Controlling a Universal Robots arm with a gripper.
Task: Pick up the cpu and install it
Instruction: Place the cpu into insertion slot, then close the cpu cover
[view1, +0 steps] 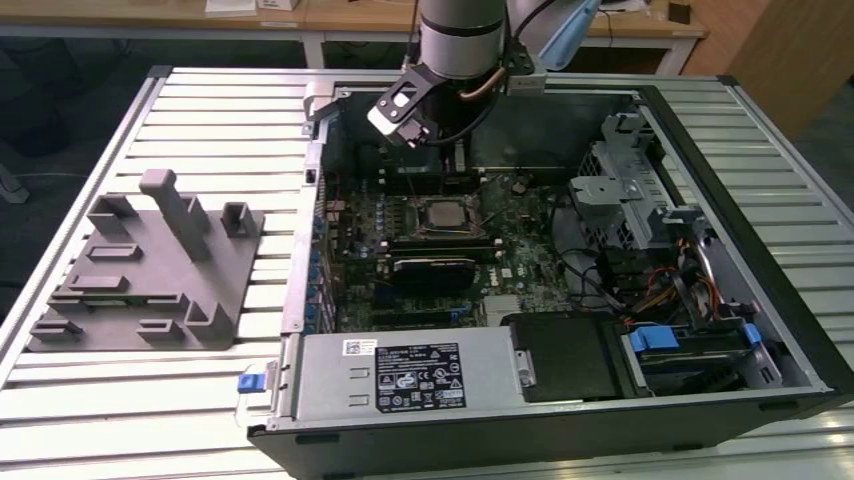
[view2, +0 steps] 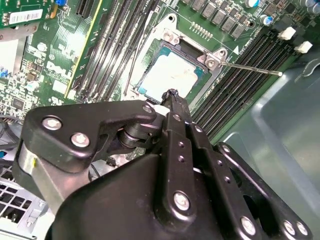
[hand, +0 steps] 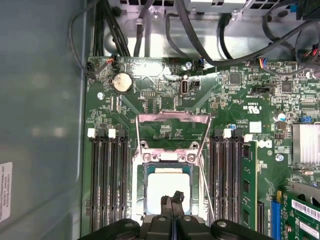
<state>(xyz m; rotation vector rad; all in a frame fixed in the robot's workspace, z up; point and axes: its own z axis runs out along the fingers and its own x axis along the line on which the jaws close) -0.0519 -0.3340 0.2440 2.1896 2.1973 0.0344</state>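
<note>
1. The gripper (hand: 172, 199) is seen in both wrist views (view2: 172, 95) with its two fingertips (hand: 166, 202) pressed together; nothing is gripped between them.
2. The closed tip is held directly over the cpu (hand: 160, 184); whether it is touched cannot be told.
3. The cpu (view2: 170, 72) is found lying flat in its socket on the motherboard (hand: 240, 100), its silver top exposed.
4. The socket's metal load plate (hand: 172, 119) is swung open beside the cpu, and the thin retention lever (view2: 250, 67) is stuck out over the neighbouring slots.
5. Memory slots (hand: 107, 175) are ranged on both sides of the socket, and a coin cell battery (hand: 121, 82) is set beyond the open plate.
6. In the exterior view, the arm (view1: 461, 35) is lowered into the open computer case (view1: 787, 300), with the cpu (view1: 441, 212) near the board's middle.
7. A labelled power supply (view1: 400, 375) is mounted at the case's near edge.
8. A grey fixture (view1: 147, 270) is placed on the slatted table (view1: 200, 120), at the exterior view's left.
</note>
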